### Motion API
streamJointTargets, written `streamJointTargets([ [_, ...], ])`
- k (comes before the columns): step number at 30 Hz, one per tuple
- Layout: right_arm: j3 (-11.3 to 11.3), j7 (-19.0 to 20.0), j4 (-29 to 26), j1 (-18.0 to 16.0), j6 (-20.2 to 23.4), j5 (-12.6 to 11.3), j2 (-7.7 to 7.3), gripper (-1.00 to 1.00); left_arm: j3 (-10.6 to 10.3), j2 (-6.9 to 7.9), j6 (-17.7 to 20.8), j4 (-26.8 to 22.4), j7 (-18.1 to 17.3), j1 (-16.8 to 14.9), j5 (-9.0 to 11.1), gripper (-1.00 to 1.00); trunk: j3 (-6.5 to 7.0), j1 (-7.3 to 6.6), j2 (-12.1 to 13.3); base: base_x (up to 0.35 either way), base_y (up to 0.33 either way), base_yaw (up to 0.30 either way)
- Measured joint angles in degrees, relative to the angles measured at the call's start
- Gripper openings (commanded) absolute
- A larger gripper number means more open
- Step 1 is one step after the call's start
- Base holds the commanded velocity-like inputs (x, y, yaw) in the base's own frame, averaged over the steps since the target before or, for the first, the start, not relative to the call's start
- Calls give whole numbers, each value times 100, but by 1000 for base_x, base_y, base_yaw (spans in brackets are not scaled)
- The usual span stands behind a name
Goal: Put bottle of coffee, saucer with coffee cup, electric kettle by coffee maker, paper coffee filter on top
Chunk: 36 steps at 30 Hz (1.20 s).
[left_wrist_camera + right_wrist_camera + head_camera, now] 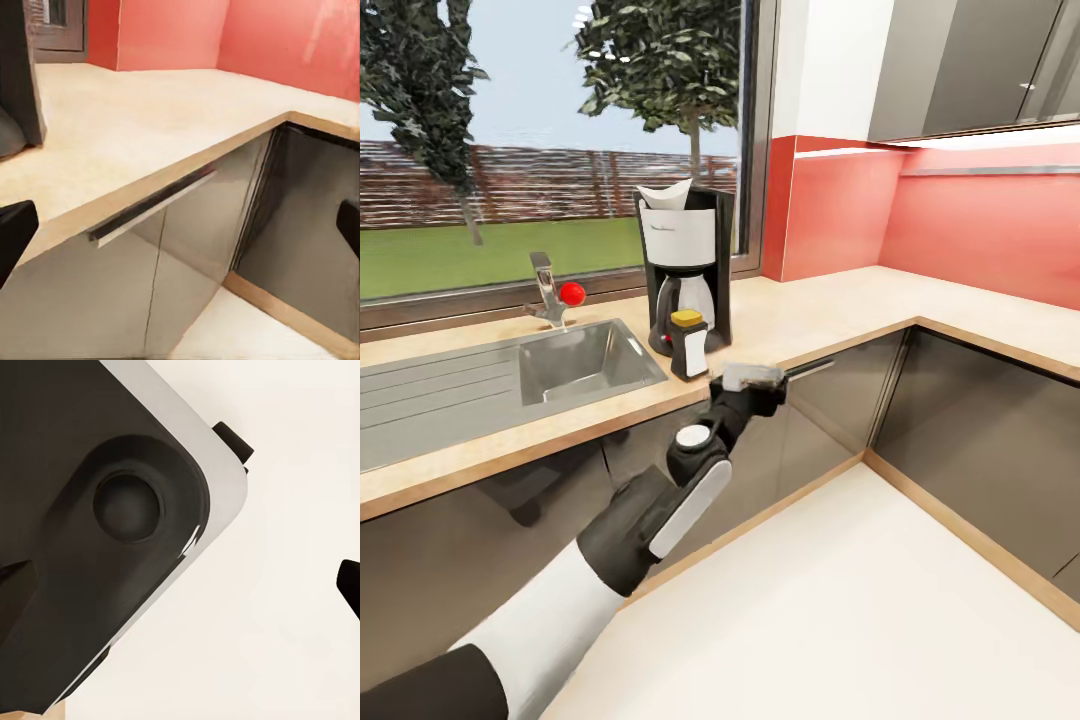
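1. Far left in the head view there's the steel sink (575,362) set into the countertop (830,310), with a tap (546,290) and a little red ball (572,292) behind it. Nothing task-related sits over there.
2. Middle: the coffee maker (685,265) stands on the surface by the window, and the paper coffee filter (665,194) is already sitting on top of it. The bottle of coffee (688,344) is right in front of it, touching or nearly so, yellow cap up. So I'd say those steps look done.
3. Just right of the bottle, the left gripper (753,378) hangs at the surface edge holding nothing. Its wrist view has one dark fingertip at each side with a wide gap, so the jaws are spread apart.
4. My guess: the bottle step is wrapping up, and saucer, cup and kettle are up next. That calls for pulling the arm clear and going to look for them.
5. View differences: the left wrist view gives a close look at the bare right-hand stretch of surface and a cabinet handle (150,207). The right wrist view looks down on the robot's own dark body over pale floor; its jaws look parted too, with nothing between them.
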Motion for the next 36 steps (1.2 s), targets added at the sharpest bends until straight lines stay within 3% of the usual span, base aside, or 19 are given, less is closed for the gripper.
streamJointTargets([
  [2, 0, 0, 0, 0, 0, 4, 0, 100, -502, 0, -19, -16, -172, 27, 38, 100, 0, 0, 0, 0, 0, 0],
  [4, 0, 0, 0, 0, 0, 4, 0, 100, -692, 0, -24, -9, -511, 43, 81, 100, 0, 0, 0, 0, 0, 0],
  [7, 0, 0, 0, 0, 0, 7, 0, 100, -850, 358, -38, 34, -1788, 208, 195, 100, 0, 0, 0, 0, 0, 0],
  [8, -1, 0, 0, 0, 0, 8, 0, 100, -891, 589, -50, 68, -2376, 314, 245, 100, -1, 0, 0, 0, 0, 0],
  [10, -1, 0, 0, 0, 0, 8, 0, 100, -901, 781, -61, 209, -3109, 531, 247, 100, -1, 0, 0, 0, 0, 0],
  [11, -1, 0, 0, 0, 0, 8, 0, 100, -903, 916, -81, 455, -3765, 688, 235, 100, -1, 1, 0, 0, 0, 0],
  [12, 0, 0, 0, 0, 0, 8, 0, 100, -902, 999, -148, 721, -4258, 765, 232, 100, -1, 0, 0, 0, 0, 0],
  [14, 0, 0, -1, 0, 0, 7, 0, 100, -895, 1056, -300, 1059, -4760, 830, 235, 100, 0, 0, 0, 0, 0, 0],
  [16, 1, 0, -1, 0, 0, 8, 0, 100, -894, 1128, -843, 2020, -5676, 931, 224, 100, -1, 1, 0, 0, 0, 0],
  [17, 0, 0, 0, 0, 0, 8, 0, 100, -892, 1147, -1245, 2852, -6301, 968, 228, 100, -1, 0, 0, 0, 0, 0],
  [22, 0, 1, -1, 0, 0, 8, -5, 100, -827, 1151, -1998, 5181, -7775, 1001, 243, 100, -1, 0, 0, 0, 0, 0],
  [23, 1, 1, -1, 0, 0, 1, -8, 100, -709, 1151, -2296, 5895, -8496, 1072, 260, 100, 0, 0, 0, 0, 0, 0],
  [24, 1, 1, -1, 0, 0, -1, -8, 100, -728, 1172, -2352, 6803, -8620, 1220, 256, 100, -2, 0, 0, 0, 0, 0],
  [25, 1, 1, -1, 0, 0, -1, -9, 100, -687, 1184, -2377, 6908, -8662, 1320, 260, 100, -1, 0, 0, 0, 0, 0],
  [27, 1, 1, -1, 0, -6, -2, -9, 100, -524, 1451, -2500, 7131, -8779, 1873, 263, 100, -1, 0, 0, 0, 0, 0],
  [29, 1, 1, 0, 0, -6, -2, -9, 100, -256, 1586, -2527, 7158, -8800, 1960, 263, 100, -1, 0, 0, 0, 0, 0],
  [30, 1, 1, 0, 0, -6, -2, -9, 100, -104, 1647, -2537, 7168, -8809, 2043, 263, 100, -1, 0, 0, 0, 0, 0],
  [32, 1, 1, 0, 0, -8, -8, -9, 100, 525, 1852, -2559, 7192, -8829, 2386, 260, 100, -1, 0, 0, 0, 0, 0],
  [36, 1, 4, 0, 0, -7, -11, -9, 100, 1148, 2047, -2571, 7202, -8832, 2740, 259, 100, -1, 0, 0, 0, 0, 0],
])
